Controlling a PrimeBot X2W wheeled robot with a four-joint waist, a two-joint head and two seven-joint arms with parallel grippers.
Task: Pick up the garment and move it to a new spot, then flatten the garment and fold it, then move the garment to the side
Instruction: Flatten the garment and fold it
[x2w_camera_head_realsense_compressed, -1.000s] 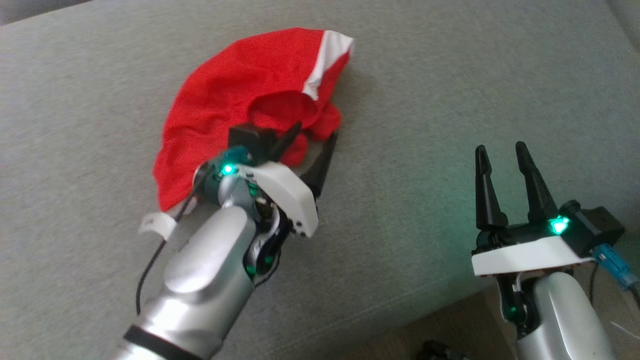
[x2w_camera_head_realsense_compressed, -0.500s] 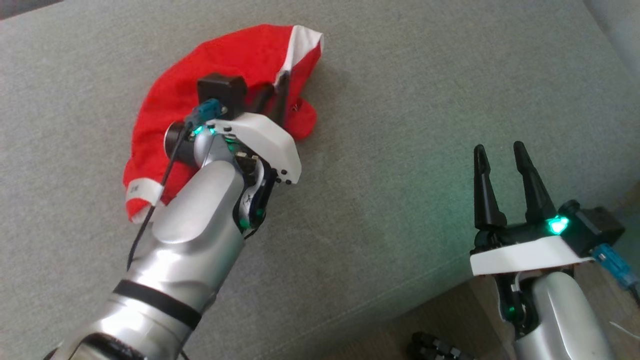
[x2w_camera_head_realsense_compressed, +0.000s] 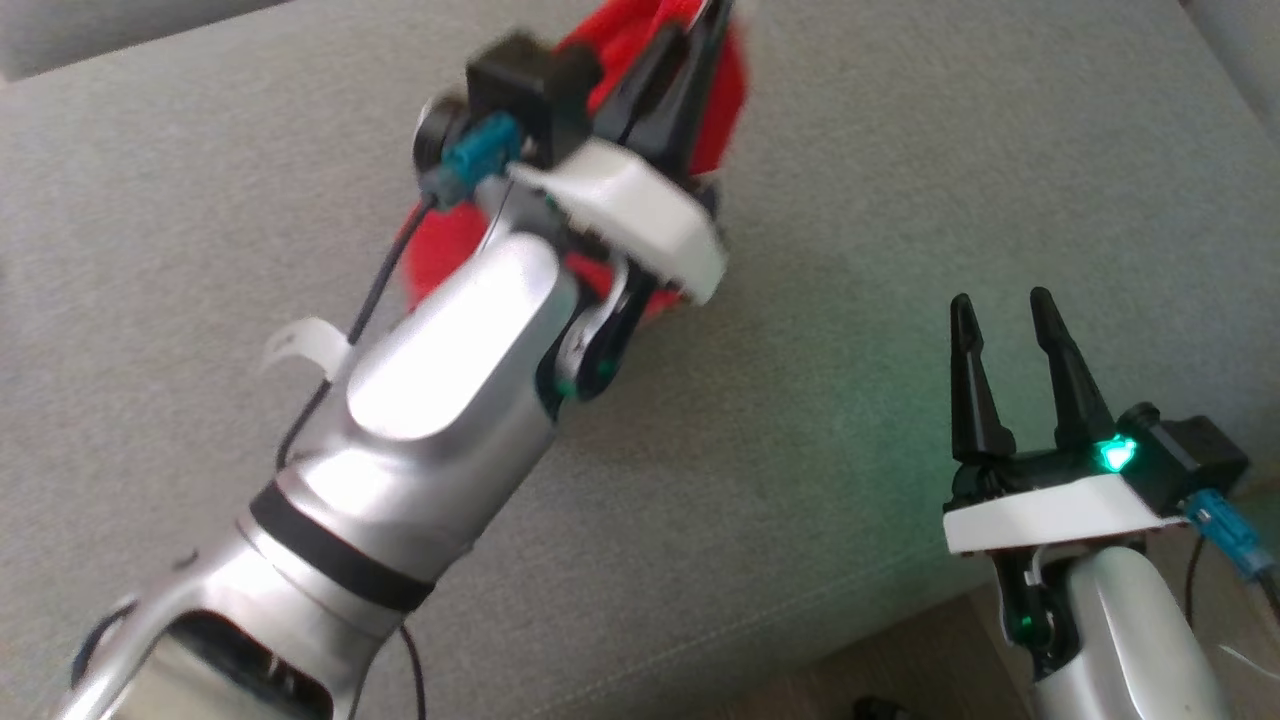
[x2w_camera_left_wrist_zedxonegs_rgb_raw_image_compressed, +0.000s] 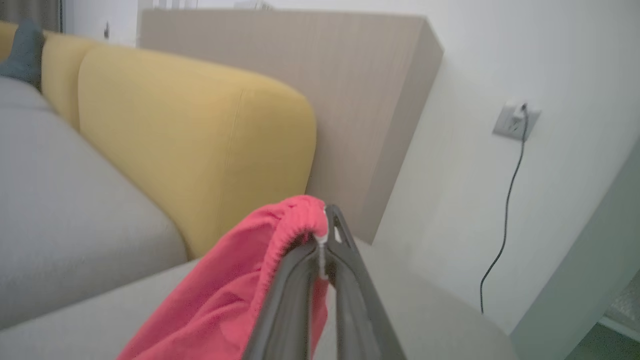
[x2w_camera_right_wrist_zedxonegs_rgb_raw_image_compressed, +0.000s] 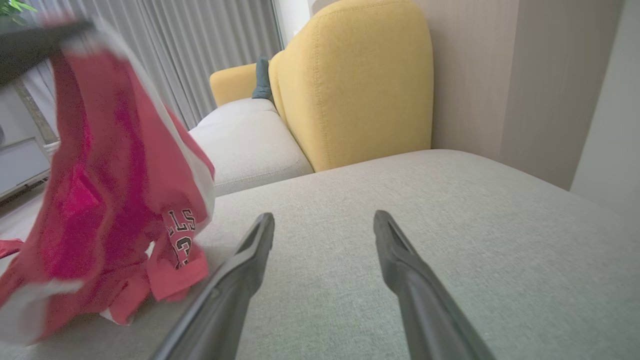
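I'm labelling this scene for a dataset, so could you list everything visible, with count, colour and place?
garment: one, red with white trim, hanging from left gripper
sofa seat: one, grey, beneath both arms
backrest cushions: two, yellow, behind seat
wall socket: one, white, on wall, black cable plugged in
curtains: one set, pale grey, far end
left gripper: one, dark fingers, shut on garment's edge
right gripper: one, dark fingers, open, over seat

You see a grey sofa seat (x2w_camera_head_realsense_compressed: 900, 200) with yellow back cushions (x2w_camera_right_wrist_zedxonegs_rgb_raw_image_compressed: 360, 85). The lower end of the red garment (x2w_camera_right_wrist_zedxonegs_rgb_raw_image_compressed: 115, 200) seems to touch it.
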